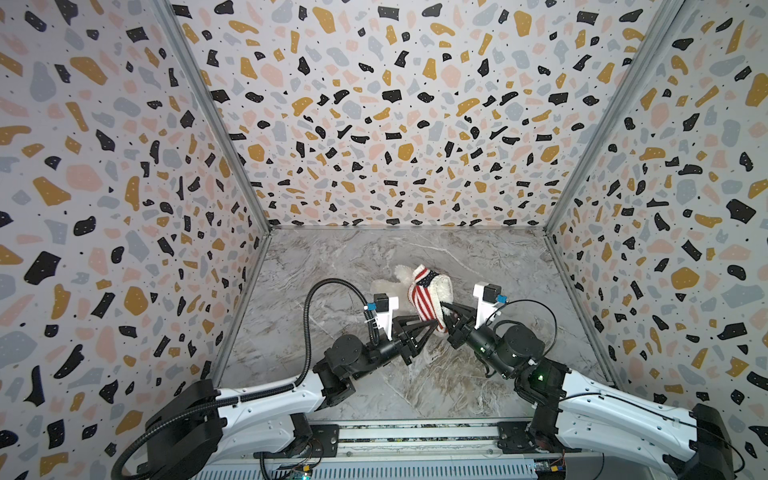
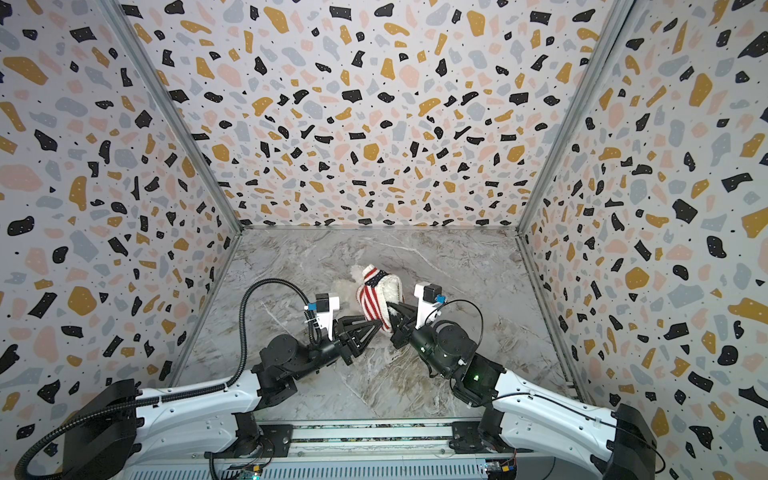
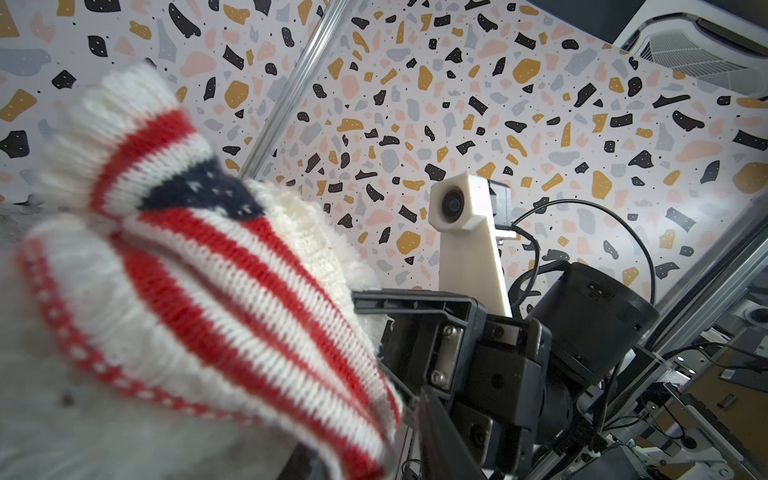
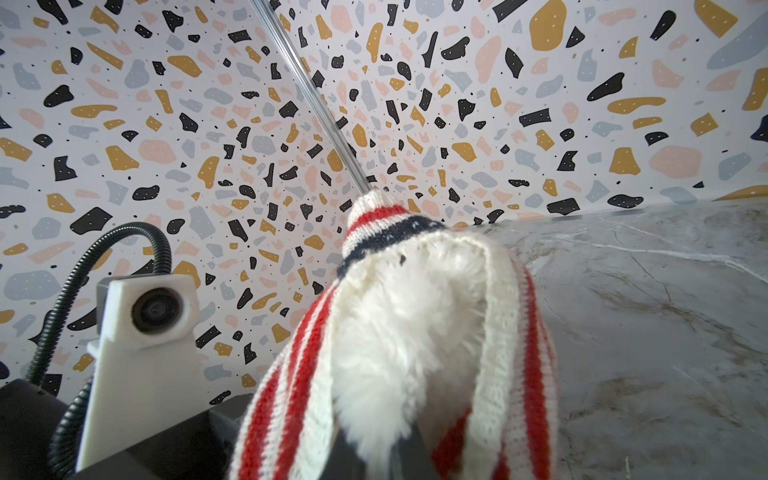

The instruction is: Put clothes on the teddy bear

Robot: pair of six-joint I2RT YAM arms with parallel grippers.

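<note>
The teddy bear (image 1: 386, 289) is held up roughly above the middle of the counter (image 1: 353, 374). The striped sweater (image 1: 422, 297) is bunched over part of it. White fur shows at the end toward the far left corner, and more shows through the sweater's opening on the side toward the right edge. Both arms meet at the sweater end that points to the near edge.

Your right end effector (image 1: 445, 311) is closed and pinches the sweater at its cream hem. In the right wrist view the fur bulges out right at the grip, so some plush may be caught along with the knit. Your left end effector (image 1: 432, 325) touches the striped side of the same end. I cannot tell whether it is open or has fabric clamped.

The step in hand looks like drawing the sweater along the body. To do it well:

1. Make sure the left side holds knit only, at the hem and opposite the right grip, before you pull.
2. Spread the 2 grips apart a little so the opening stays wide. The fur is thick and will drag on a slack hem.
3. Pull both sides evenly. Nothing pins the bear, so a one-sided tug will likely swing or twist it in the air.
4. If the bear starts to travel with the sweater, stop and regrip.
</note>
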